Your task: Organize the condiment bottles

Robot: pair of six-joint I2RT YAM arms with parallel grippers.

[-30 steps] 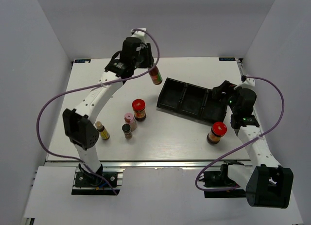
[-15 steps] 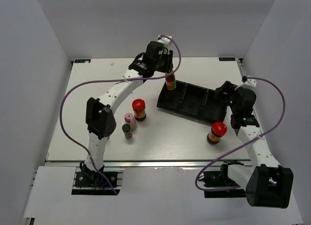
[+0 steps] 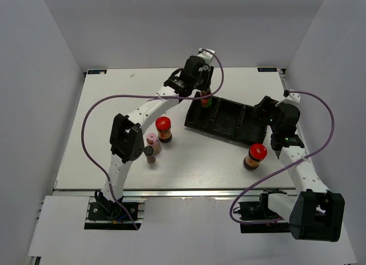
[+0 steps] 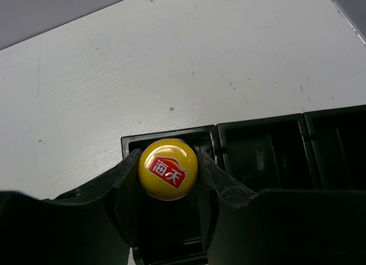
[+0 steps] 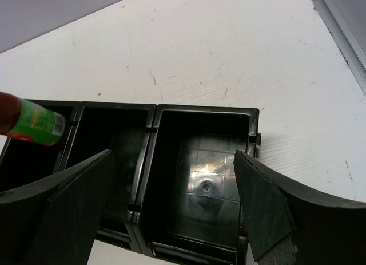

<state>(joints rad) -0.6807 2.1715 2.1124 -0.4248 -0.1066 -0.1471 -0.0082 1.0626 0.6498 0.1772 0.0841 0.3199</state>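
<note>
Table [image 3: 103,105] w/ long black tray [image 3: 227,117] lying slantwise centre-right. Left arm reaches far across to the tray's left-end compt; right arm sits at the tray's right end.

Left gripper [image 4: 168,156] is clamped narrow on a yellow-capped bottle [image 4: 168,169], fingers [image 4: 123,182] pressing it from both sides just below the cap.

Key relation: bottle hangs straight under the left wrist, long axis approx upright (cap faces the wrist cam square-on), directly over the left-end compt and within its outline. Whether its base touches the compt floor: can't tell. Judged next: lower if needed, then release. Only the left arm matters for this.

Right gripper [image 5: 171,162] is spread wide, holding nothing, over the bare right-end compt, well apart from the bottle.

On the table:
- red-lidded jar [image 3: 163,128], left of the tray
- second red-lidded jar [image 3: 255,155], near the tray's front right
- pink-capped bottle [image 3: 151,140] and dark-capped tiny jar [image 3: 149,154], just beside each other
- other yellow-capped one not visible, prob. behind the left arm's elbow

Vs 1 s ago: bottle was over bare table left of the tray, tilted. Half a sec ago it was at the tray's left edge; now it's over the compt. Right arm approx unchanged.
</note>
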